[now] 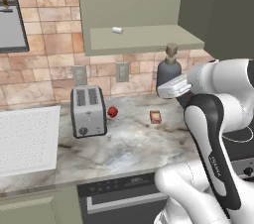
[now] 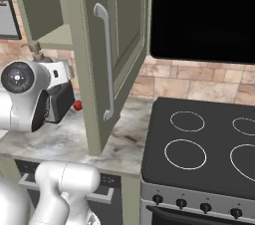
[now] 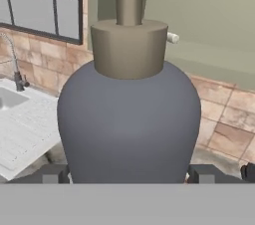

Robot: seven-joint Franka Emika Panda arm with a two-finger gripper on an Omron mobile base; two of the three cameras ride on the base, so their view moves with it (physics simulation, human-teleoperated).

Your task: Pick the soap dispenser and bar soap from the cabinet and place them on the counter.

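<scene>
So the soap dispenser is off the cabinet shelf and sits low over the counter by the back wall, right in front of the gripper. In the hand view the grey-blue belly sits between the 2 fingertips, 1 on each side. The jaws are spread about as wide as they go and hug the widest part of the bottle; I can't tell if they're actually touching it or if it's already standing on the stone.

The bar soap is still lying on the cabinet shelf, above a small red ball and a toaster.

My guess on handling: the bottle looks rigid, smooth and rounded, so probably slippery and a bit top-heavy with that pump. I'd grab it across the belly at mid-height, never the thin spout. Tipping is the risk when letting go.
</scene>
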